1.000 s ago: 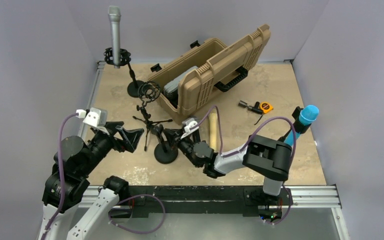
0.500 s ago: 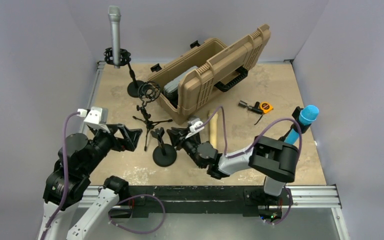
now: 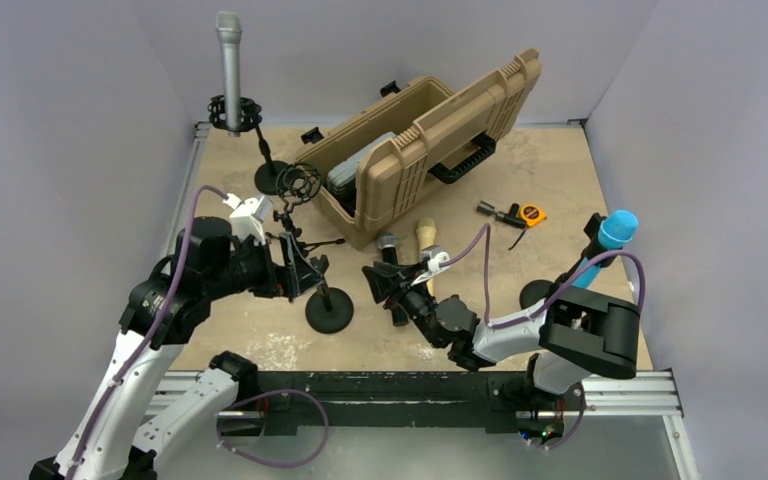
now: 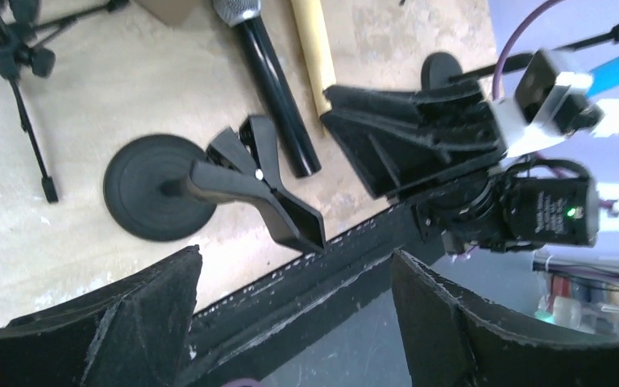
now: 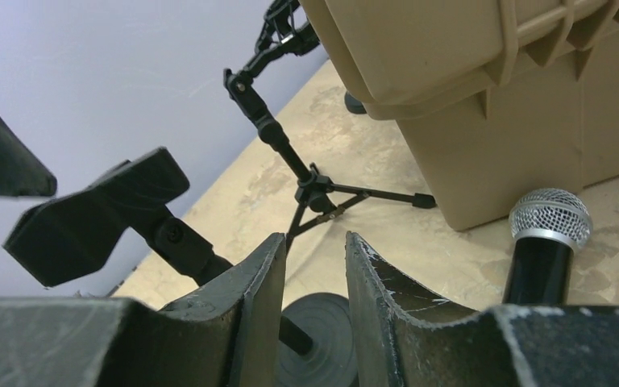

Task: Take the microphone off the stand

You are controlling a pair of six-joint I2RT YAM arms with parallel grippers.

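Note:
The black microphone with a silver grille lies flat on the table beside the tan case; it also shows in the left wrist view and the right wrist view. The short black stand has a round base, and its clip holds nothing. My left gripper is open and hovers just short of the clip's end. My right gripper is narrowly open with nothing between its fingers. It hovers well above the table, right of the stand and just in front of the microphone.
An open tan case stands behind. A beige cylinder lies next to the microphone. A small tripod with a shock mount stands left of the case. A silver microphone on a tall stand is back left, a blue one at right, a tape measure nearby.
My right gripper has drawn back to the right from the stand and parted its fingers. The black microphone now lies in view by the case. My left arm has swung forward to the stand's clip.

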